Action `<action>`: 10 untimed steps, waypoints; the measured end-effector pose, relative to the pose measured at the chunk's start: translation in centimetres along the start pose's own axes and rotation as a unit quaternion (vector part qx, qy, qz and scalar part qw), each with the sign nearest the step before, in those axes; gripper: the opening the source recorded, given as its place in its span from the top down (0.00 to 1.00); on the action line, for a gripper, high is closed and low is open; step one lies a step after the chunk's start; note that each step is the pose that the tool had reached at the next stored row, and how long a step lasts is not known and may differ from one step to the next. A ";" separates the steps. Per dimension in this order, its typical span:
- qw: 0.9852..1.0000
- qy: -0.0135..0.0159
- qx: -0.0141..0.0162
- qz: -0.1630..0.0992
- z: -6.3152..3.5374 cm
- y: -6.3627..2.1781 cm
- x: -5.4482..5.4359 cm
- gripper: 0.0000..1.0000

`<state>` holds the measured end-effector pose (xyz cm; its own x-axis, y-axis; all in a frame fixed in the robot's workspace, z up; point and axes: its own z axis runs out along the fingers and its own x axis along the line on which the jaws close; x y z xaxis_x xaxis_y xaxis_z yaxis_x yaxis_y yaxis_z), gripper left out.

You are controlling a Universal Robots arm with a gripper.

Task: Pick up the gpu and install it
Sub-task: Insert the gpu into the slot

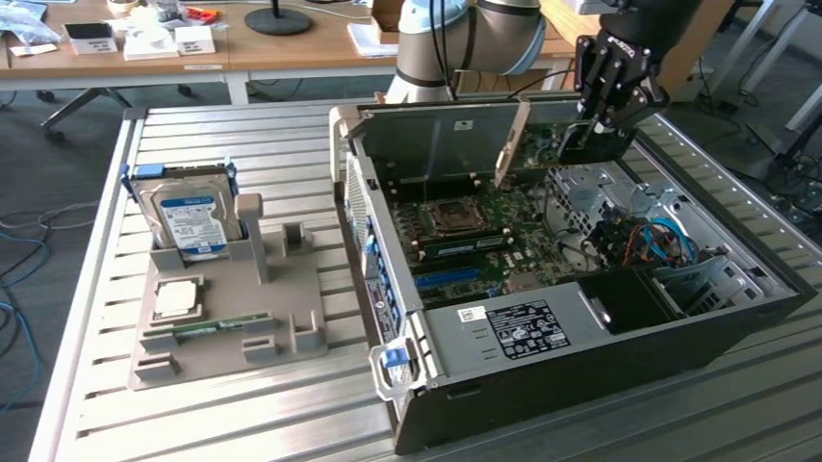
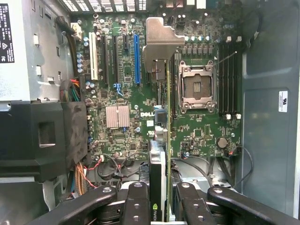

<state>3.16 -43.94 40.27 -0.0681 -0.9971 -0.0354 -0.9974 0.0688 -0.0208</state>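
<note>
GPU point(image 2: 158, 161): we are seeing it hanging edge-on above the motherboard point(image 2: 201, 136) inside the open computer case point(image 1: 719, 327), between the blue slot point(image 2: 136, 58) and the CPU socket point(image 2: 196, 86). The gripper point(image 1: 603, 120) is clamping it, its fingers point(image 2: 136, 206) partly closed on both faces of the card. A hard drive point(image 1: 191, 217) is standing in the gray holder point(image 1: 218, 327) at the exterior view's left.

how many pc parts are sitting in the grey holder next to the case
3: a hard drive upright at the back, a processor flat in the middle, a memory stick in front of it. None seems hidden.
</note>
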 end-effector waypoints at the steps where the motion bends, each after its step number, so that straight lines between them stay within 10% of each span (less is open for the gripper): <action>1: 1.000 0.000 0.000 0.000 0.00 0.05 0.0 0.73; 10: 1.000 0.000 0.000 0.000 0.00 0.35 0.0 0.73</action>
<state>2.82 -43.94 40.26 -0.0680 -0.9971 -0.0354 -0.9974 0.0687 -0.0208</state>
